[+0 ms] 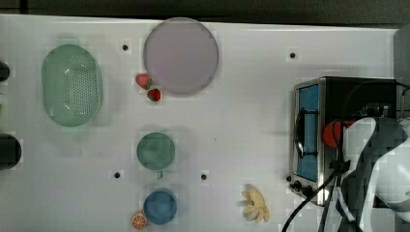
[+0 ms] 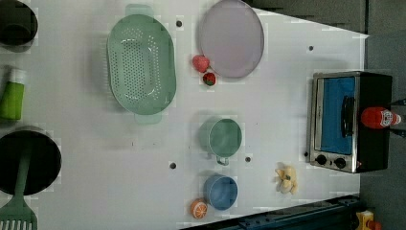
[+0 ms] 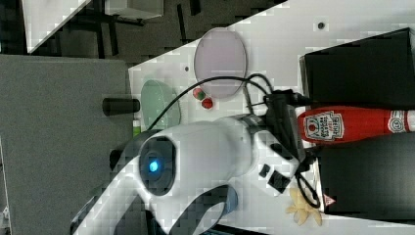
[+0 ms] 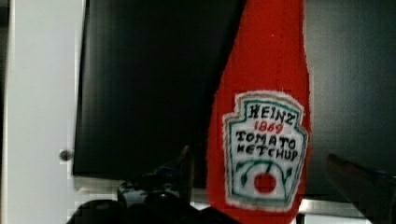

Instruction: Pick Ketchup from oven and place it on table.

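Ketchup (image 2: 378,118) upright atop oven (image 2: 374,86)

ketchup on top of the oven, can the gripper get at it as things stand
Probably yes. The ketchup stands on the oven top with nothing beside it. In the wrist view the open gripper has a finger on each side of the bottle, not yet touching it.

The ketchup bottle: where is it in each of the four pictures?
Top view: the ketchup bottle stands on the oven's black top, partly behind the arm.
Left view: on the oven top, at the left view's right.
Right view: lengthwise across the oven top, label showing.
Wrist view: close up between the hand's open fingers.
Shared landmark: the oven.
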